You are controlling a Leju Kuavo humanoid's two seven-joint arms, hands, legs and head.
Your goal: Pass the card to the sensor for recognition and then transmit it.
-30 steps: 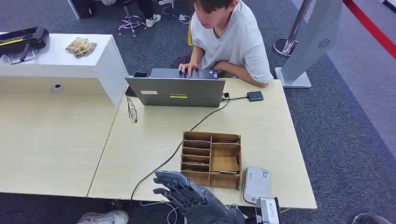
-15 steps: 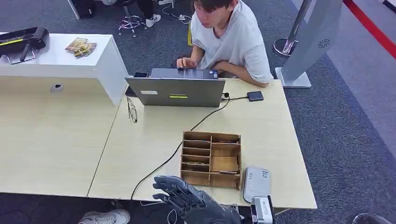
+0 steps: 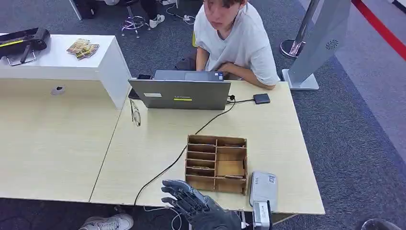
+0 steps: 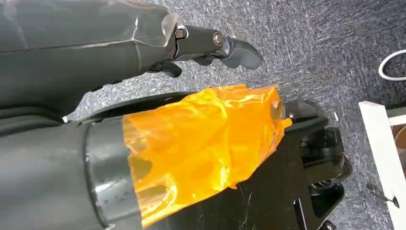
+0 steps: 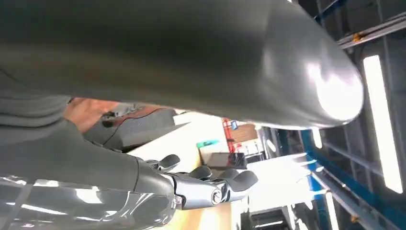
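Fingers (image 3: 178,194) of right hand (image 3: 191,203) spread apart, holding nothing, at table (image 3: 143,143) edge beside wooden organizer (image 3: 217,164).

I see light wooden tables (image 3: 57,143) on grey carpet (image 3: 354,143), a white cabinet (image 3: 62,62), and a red barrier belt (image 3: 380,26).

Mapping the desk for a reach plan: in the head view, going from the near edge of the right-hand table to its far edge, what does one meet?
Right hand at the near edge → wooden divider box → glasses → laptop → person seated beyond the far edge.
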